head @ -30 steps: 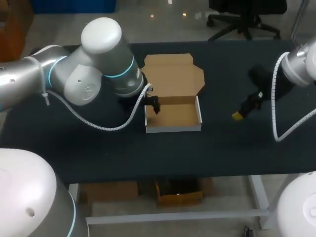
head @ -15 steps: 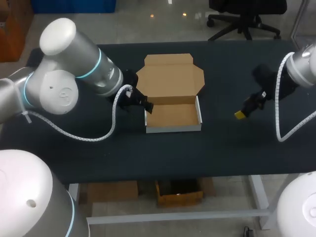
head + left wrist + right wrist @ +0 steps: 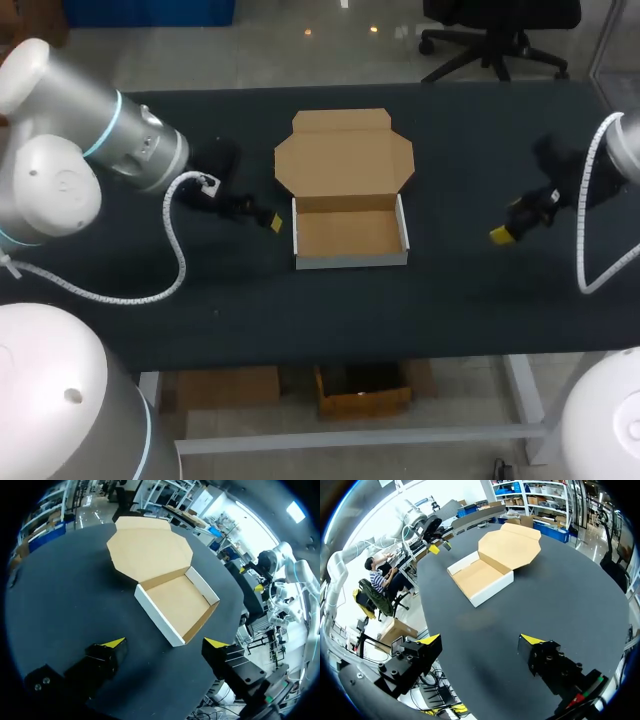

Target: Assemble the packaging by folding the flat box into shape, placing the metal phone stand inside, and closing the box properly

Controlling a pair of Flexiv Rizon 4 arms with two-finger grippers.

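- Head view: The brown cardboard box with white outer walls (image 3: 350, 235) sits in the middle of the black tabletop (image 3: 450, 300). Its lid (image 3: 345, 150) lies flat toward the far edge. The box has not moved. A second ago the left gripper (image 3: 262, 217) was at the box's left wall. Now it has pulled back and is just beside the box, toward the left edge. The right gripper (image 3: 505, 230) is well apart from the box, near the right edge, a little farther out than before.
- Left wrist view: The left gripper (image 3: 165, 643) has its fingers wide apart. The box (image 3: 175, 602) lies just ahead.
- Right wrist view: The right gripper (image 3: 481, 640) also has its fingers wide apart. The box (image 3: 477, 577) lies farther ahead.
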